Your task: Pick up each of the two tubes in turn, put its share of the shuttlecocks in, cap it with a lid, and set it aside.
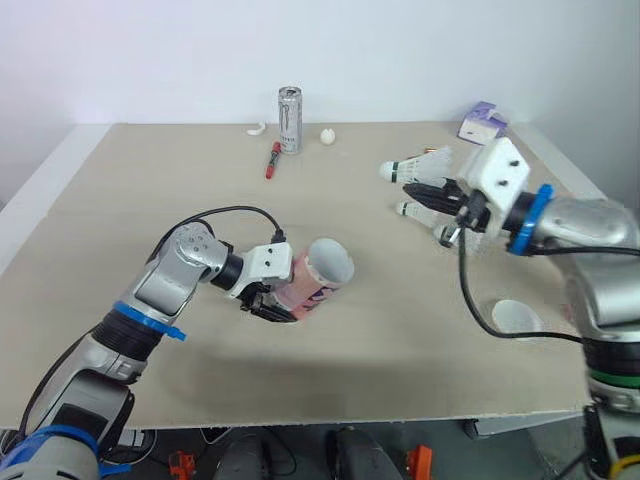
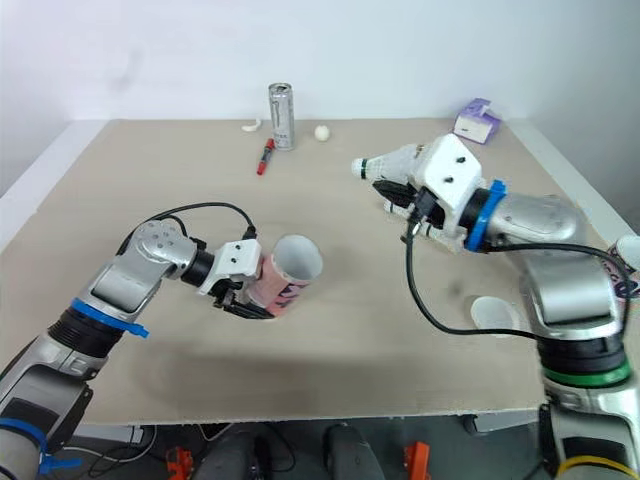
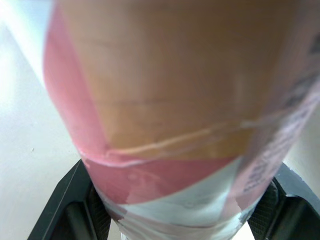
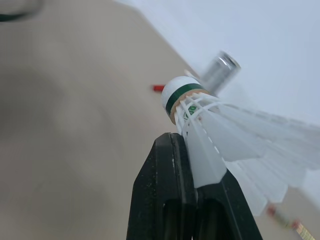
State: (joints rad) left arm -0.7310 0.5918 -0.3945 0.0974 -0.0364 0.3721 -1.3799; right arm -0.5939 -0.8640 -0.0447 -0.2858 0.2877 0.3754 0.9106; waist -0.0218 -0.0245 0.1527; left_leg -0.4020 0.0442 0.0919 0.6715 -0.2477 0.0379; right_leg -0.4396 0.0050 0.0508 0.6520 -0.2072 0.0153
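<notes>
The left gripper (image 1: 270, 302) is clamped round the base of the seemingly stiff, light tube (image 1: 320, 275), tilted near the middle of the table (image 1: 120, 200) with its mouth facing two o'clock. At two o'clock from it, the right gripper (image 4: 176, 145) pinches tight on the feather skirt of a shuttlecock (image 4: 200, 107). Featherlight and crushable, it is likely safest held gently near the cork.

Seen twice from the head, forward and down over the whole table (image 1: 120, 200), with nearly the same scene in both. From the left wrist, pressed right up against the tube (image 3: 170, 100). From the right wrist, close along a shuttlecock (image 4: 215, 125) toward the far can (image 4: 220, 70), shared with the head views.
</notes>
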